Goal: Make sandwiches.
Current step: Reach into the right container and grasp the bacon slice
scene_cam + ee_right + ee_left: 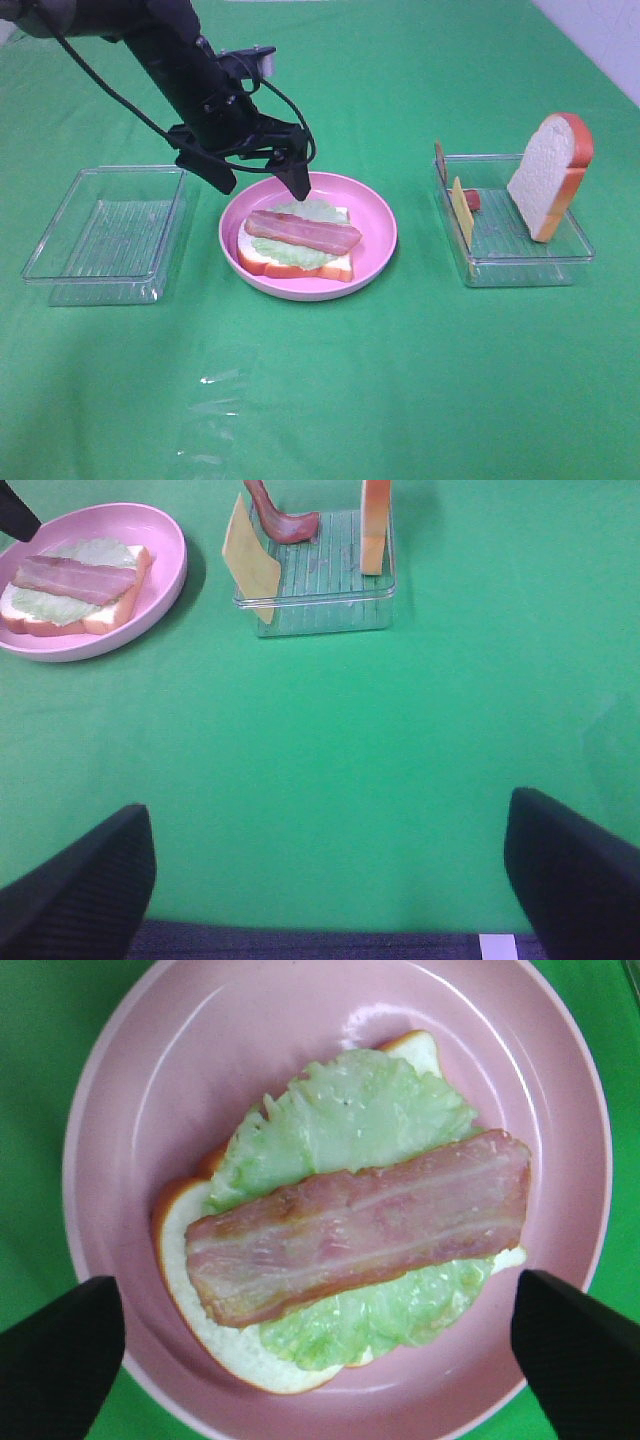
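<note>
Left gripper jaws wide, empty, above your half-built sandwich on pink plate mid-table; bacon lies flat across lettuce. Right gripper spread, empty; cheese slice propped upright in right-edge tray for easy pinch.
</note>
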`<state>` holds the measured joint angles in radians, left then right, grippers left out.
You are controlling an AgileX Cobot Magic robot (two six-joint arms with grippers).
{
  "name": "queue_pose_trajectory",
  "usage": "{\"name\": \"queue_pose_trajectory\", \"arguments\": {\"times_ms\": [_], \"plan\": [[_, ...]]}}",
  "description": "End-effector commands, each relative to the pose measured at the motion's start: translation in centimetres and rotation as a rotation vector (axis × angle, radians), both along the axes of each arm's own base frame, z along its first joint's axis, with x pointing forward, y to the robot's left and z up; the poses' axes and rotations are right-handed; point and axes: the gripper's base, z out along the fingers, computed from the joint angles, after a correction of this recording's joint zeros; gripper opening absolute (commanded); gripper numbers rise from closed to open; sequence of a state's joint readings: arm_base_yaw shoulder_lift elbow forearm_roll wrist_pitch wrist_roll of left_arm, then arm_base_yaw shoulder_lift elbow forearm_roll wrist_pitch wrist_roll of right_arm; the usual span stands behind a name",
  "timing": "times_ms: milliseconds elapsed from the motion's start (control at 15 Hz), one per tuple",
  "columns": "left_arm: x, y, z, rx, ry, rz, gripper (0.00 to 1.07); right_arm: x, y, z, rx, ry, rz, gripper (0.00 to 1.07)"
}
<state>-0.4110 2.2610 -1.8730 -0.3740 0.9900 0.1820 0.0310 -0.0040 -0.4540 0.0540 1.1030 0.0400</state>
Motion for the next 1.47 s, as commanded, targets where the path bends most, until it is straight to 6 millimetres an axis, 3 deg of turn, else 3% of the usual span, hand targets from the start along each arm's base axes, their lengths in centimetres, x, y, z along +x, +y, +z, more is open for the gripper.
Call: {"name": "queue_pose_trajectory", "arguments": {"times_ms": [67,200,333,400,467,533,733,867,1000,1133,1200,1400,1467], "plan": [[-0.3,0.5,4.7,0.042,-0.045,-0.041,1.02,-0.3,0.0,-0.1,-0.006,-0.029,0.000,0.91],[-0.1,2.0,7.4,0.116,-0.063,0.031,1.02,-0.3,0.0,-0.1,-0.006,-0.029,0.000,0.91],[0.7,5.8,9.9,0.232,-0.062,0.160,1.02,-0.3,0.0,-0.1,-0.006,-0.029,0.000,0.91],[1.3,8.7,10.9,0.254,-0.085,0.231,1.02,-0.3,0.0,-0.1,-0.006,-0.029,0.000,0.91],[2.1,13.7,11.8,0.237,-0.086,0.335,1.02,-0.3,0.0,-0.1,-0.006,-0.029,0.000,0.91],[2.3,14.7,11.8,0.233,-0.083,0.355,1.02,-0.3,0.0,-0.1,-0.006,-0.029,0.000,0.91],[2.2,20.4,10.8,0.220,-0.010,0.476,1.02,-0.3,0.0,-0.1,-0.006,-0.029,0.000,0.91],[0.2,21.3,9.9,0.253,0.053,0.462,1.02,-0.3,0.0,-0.1,-0.006,-0.029,0.000,0.91],[-2.2,21.2,9.6,0.270,0.103,0.448,1.02,-0.3,0.0,-0.1,-0.006,-0.029,0.000,0.91],[-6.6,20.7,10.0,0.265,0.101,0.433,1.02,-0.3,0.0,-0.1,-0.006,-0.029,0.000,0.91],[-12.3,20.2,11.3,0.249,0.042,0.427,1.02,-0.3,0.0,-0.1,-0.005,-0.028,0.001,0.91],[-22.3,20.3,13.3,0.220,-0.076,0.433,1.02,-0.3,-0.1,-0.1,-0.006,-0.028,0.000,0.91],[-24.0,20.4,13.7,0.214,-0.114,0.441,1.02,-0.3,-0.1,-0.1,-0.006,-0.028,0.000,0.91]]}}
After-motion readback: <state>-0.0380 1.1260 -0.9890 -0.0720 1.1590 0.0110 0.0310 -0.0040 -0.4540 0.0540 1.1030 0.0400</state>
